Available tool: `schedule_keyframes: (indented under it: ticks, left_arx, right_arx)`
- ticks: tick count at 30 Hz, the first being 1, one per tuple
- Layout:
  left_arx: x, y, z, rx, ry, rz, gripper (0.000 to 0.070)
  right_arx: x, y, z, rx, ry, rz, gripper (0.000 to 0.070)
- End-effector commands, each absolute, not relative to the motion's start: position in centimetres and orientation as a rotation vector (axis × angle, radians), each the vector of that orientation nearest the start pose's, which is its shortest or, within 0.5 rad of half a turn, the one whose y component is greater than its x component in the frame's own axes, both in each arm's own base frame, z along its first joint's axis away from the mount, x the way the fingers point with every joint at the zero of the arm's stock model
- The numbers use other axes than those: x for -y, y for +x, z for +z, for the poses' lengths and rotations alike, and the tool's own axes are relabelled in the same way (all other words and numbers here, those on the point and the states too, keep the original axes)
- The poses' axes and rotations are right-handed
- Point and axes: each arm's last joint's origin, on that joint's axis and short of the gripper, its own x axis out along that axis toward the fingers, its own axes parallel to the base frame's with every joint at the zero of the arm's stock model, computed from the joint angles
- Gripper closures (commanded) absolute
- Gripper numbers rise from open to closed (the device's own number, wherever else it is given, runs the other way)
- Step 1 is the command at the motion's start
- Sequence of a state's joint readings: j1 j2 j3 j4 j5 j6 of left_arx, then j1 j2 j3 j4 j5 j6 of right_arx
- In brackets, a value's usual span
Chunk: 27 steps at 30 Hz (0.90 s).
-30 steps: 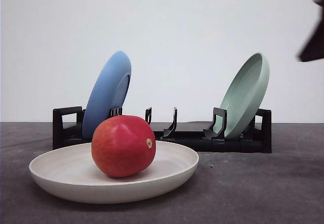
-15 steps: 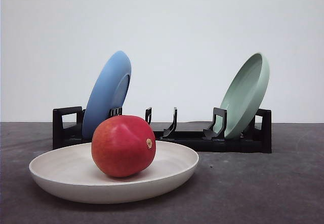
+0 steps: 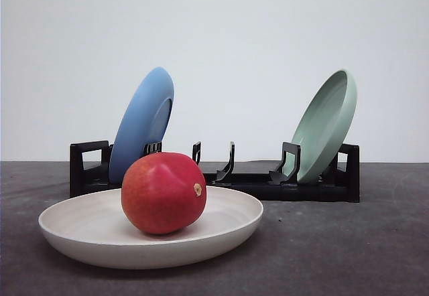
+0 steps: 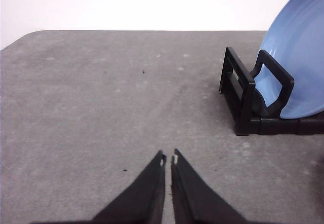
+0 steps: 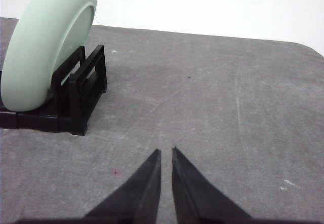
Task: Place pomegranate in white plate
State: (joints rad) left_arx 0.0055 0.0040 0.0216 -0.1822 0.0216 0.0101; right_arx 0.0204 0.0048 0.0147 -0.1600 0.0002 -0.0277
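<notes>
The red pomegranate rests inside the shallow white plate at the front left of the grey table, its tan stem spot facing right. In the left wrist view my left gripper hovers over bare table with its fingertips nearly touching and nothing between them, to the left of the rack's end. In the right wrist view my right gripper is likewise shut over bare table, to the right of the rack.
Behind the white plate stands a black dish rack. A blue plate leans in its left slot and a pale green plate in its right slot. Bare table lies right of the white plate.
One second ago a dark arm part showed at the top right edge of the front view; it has since left the frame. The pomegranate and plates have not moved.
</notes>
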Motion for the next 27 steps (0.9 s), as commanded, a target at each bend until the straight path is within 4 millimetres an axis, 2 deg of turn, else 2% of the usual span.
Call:
schedule_keyframes:
  ticks: [1, 27]
  left_arx:
    - [0.0, 9.57, 15.0, -0.172, 0.005, -0.015, 0.07]
    - [0.0, 9.57, 15.0, -0.172, 0.005, -0.015, 0.07]
  right_arx:
    - [-0.21, 9.63, 15.25, -0.142, -0.028, 0.023, 0.0665]
    - [-0.21, 9.63, 15.25, -0.142, -0.028, 0.023, 0.0665]
